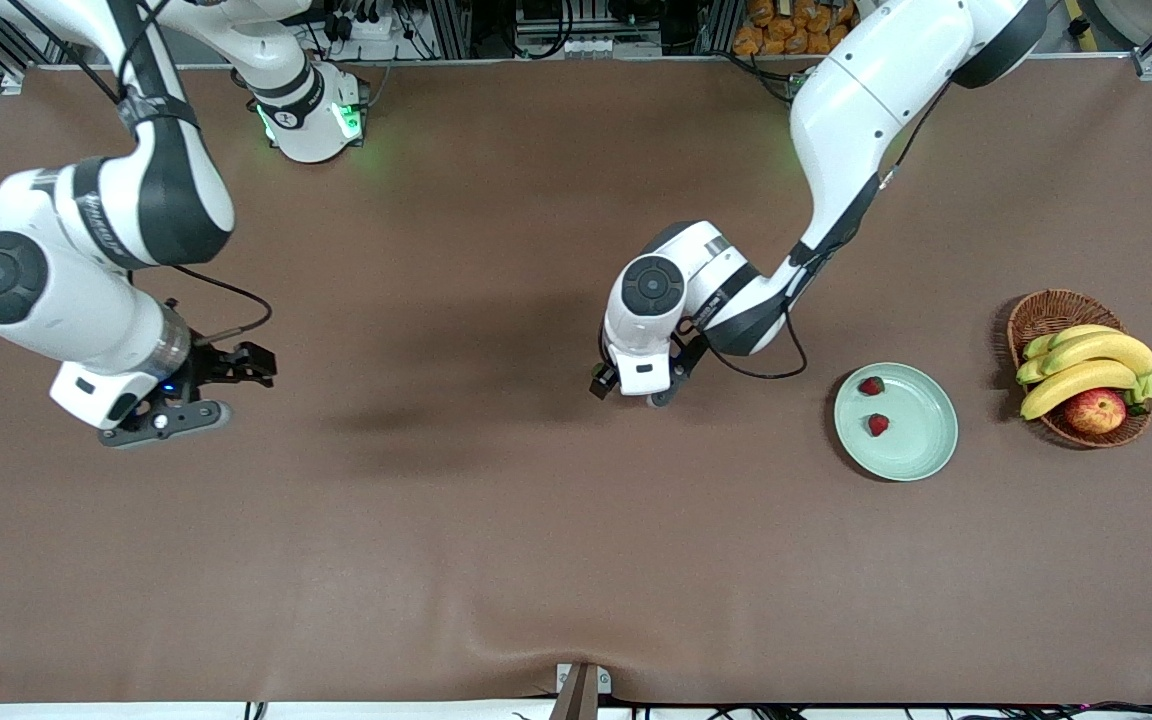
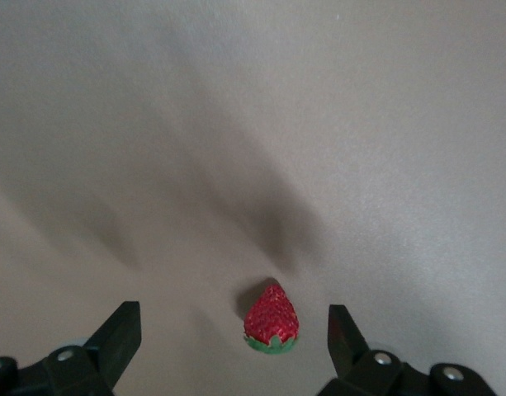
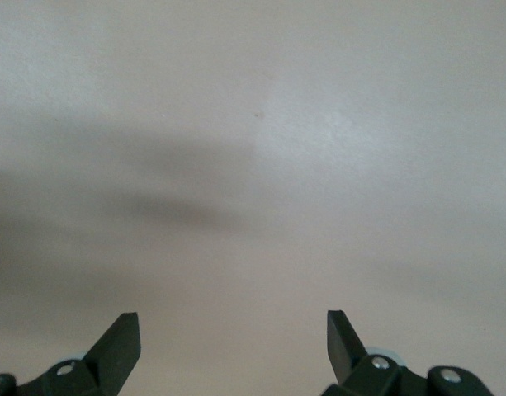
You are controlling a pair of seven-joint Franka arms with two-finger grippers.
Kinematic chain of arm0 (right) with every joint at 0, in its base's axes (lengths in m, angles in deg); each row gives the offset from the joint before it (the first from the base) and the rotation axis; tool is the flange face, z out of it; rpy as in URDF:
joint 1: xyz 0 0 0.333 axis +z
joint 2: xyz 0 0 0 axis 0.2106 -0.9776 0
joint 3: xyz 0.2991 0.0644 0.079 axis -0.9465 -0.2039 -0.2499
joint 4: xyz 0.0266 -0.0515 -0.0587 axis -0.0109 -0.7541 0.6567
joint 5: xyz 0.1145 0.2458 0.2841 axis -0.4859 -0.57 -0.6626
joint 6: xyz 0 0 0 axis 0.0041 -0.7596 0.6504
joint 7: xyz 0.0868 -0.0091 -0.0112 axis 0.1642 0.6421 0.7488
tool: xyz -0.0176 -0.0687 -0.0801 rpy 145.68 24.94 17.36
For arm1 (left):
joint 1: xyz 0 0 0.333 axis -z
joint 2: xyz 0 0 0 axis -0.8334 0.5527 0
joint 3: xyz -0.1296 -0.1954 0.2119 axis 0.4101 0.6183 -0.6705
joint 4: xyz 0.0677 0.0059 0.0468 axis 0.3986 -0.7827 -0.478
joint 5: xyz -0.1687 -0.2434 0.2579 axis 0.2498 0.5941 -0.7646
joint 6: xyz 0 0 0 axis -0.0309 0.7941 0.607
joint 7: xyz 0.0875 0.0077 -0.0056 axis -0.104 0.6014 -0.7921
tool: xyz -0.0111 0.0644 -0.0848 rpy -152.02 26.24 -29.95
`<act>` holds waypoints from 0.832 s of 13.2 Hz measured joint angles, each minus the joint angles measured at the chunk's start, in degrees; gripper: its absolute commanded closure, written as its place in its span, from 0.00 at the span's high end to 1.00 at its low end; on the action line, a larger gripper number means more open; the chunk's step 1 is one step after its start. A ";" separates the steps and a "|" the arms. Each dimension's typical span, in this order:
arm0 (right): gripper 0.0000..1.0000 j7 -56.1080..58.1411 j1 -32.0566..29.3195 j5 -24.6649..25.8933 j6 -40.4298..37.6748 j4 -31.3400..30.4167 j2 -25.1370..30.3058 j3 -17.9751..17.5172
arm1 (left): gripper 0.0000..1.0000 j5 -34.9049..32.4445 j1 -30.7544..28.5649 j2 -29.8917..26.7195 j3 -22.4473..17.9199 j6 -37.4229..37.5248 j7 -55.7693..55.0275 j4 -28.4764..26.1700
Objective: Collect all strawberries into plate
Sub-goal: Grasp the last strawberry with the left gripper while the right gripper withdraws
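- Front view: the pale mint-green plate (image 1: pixel 896 421) lies on the brown counter (image 1: pixel 496 560) toward the left arm's end, about midway between the counter's edge at the robots' bases and its edge at the camera. Two strawberries (image 1: pixel 871 385) (image 1: pixel 877 425) sit in it, tiny, red, dark at the cap, one nearer the camera than the other. A wicker basket (image 1: pixel 1046 310) with bananas (image 1: pixel 1086 365) and an apple (image 1: pixel 1095 410) stands beside the plate, closer to that end's edge. The left gripper (image 1: pixel 636 392) is low over the counter's middle, well apart from the plate; its wrist hides what is under it. The right gripper (image 1: pixel 198 392) hangs near the right arm's end of the counter, on the move.
- Left wrist view: this shows what the front view hides, a third strawberry (image 2: pixel 271 321) lying on the bare counter, red and seeded with a green leafy cap, between the left jaws. The jaws stand wide open, clear of the berry on both sides, holding nothing.
- Right wrist view: only bare counter and shadow; the right jaws stand wide open and empty.
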 measured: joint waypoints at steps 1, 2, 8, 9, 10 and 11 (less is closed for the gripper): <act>1.00 1.92 -1.09 0.02 -0.74 -0.03 0.61 0.00 | 1.00 0.00 1.75 0.56 -1.29 -0.11 -1.24 1.02; 1.00 3.76 -2.15 0.03 -1.43 -0.03 1.18 0.00 | 1.00 0.00 3.26 1.24 -2.28 -0.11 -2.30 2.17; 1.00 6.69 -4.89 0.20 -8.82 -0.04 6.82 -0.07 | 0.72 -0.06 6.85 3.74 -4.90 -0.38 -3.32 4.61; 1.00 6.70 -5.89 0.18 -9.92 -0.02 7.74 -0.08 | 0.63 -0.28 6.85 4.01 -4.97 -0.59 -3.32 4.61; 1.00 6.70 -7.14 -0.13 -11.16 0.10 8.37 -0.08 | 0.45 -0.73 6.88 4.22 -4.99 -0.80 -3.32 4.61; 1.00 6.70 -8.22 -0.76 -12.89 0.59 8.80 -0.08 | 0.24 -0.91 6.98 4.32 -4.99 -0.90 -3.32 4.61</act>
